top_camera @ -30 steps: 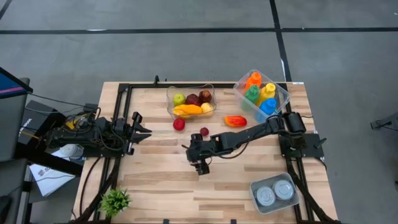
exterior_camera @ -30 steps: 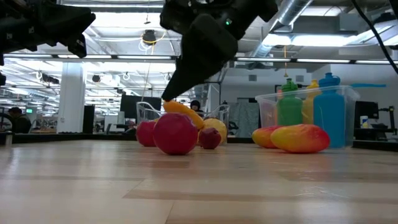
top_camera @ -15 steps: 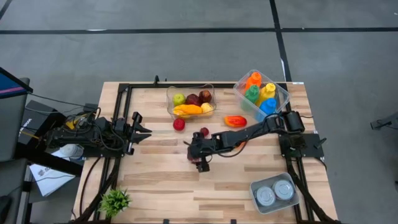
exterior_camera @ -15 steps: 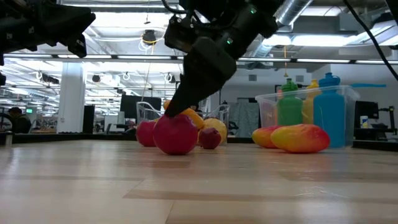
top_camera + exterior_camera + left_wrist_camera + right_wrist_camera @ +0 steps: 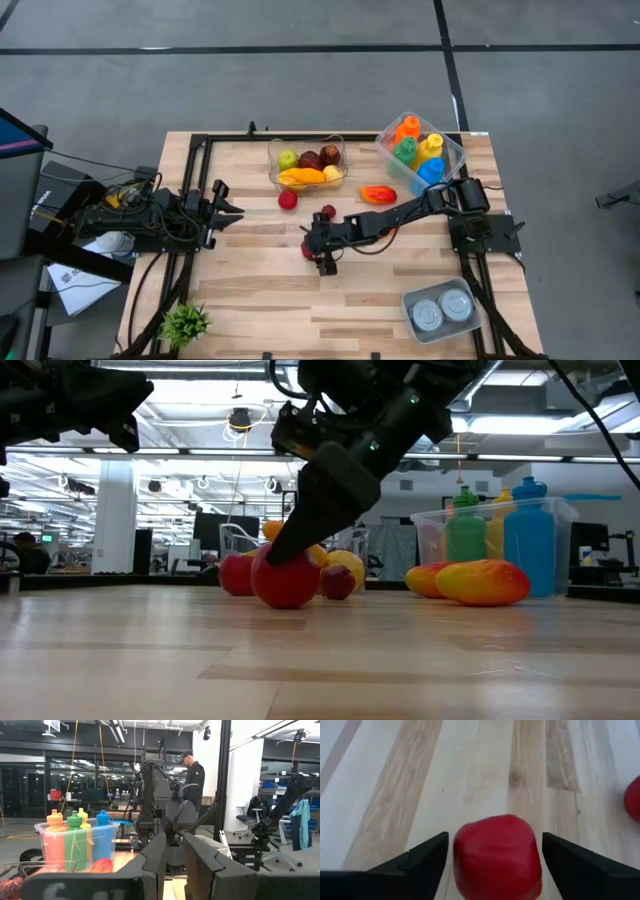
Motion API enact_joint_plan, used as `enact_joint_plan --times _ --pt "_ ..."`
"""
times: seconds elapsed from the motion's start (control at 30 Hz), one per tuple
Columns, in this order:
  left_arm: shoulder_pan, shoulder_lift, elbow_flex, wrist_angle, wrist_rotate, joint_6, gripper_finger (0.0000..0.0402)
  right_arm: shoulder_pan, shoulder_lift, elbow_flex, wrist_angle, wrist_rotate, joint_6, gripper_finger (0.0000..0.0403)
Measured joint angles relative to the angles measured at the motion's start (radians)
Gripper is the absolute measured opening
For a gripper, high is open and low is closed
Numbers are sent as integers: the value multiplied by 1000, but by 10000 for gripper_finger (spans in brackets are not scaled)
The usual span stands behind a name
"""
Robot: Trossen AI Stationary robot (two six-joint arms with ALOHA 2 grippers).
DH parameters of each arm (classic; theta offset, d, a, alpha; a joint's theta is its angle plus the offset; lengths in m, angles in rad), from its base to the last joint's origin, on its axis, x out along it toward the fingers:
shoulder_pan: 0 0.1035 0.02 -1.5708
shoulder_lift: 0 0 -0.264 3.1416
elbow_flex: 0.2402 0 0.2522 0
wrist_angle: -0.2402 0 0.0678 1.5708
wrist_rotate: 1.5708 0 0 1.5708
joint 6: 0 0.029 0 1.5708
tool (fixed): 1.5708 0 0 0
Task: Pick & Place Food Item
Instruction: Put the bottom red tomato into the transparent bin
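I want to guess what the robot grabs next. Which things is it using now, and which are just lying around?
In use:
- right tool, open around the red apple
- red apple on the table

Just lying about:
- fruit basket
- bin of bottles
- mango
- small dark red fruit
- tin cans
- little plant
- left tool, waiting at the table's side

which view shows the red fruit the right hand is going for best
The right wrist view: the red fruit fills the gap between the open right hand's fingers, nothing covering it. The low view shows it side-on, partly behind the hand. The high view shows only a sliver. The left wrist view does not show it.
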Motion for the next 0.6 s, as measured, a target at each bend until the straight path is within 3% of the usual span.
enact_joint_plan --times 0.4,0.6 --pt "0 0 0 0 0 0 53 -1 -1 2 -23 24 8 192" --pt "0 0 0 0 0 0 53 26 -6 19 0 22 -3 196"
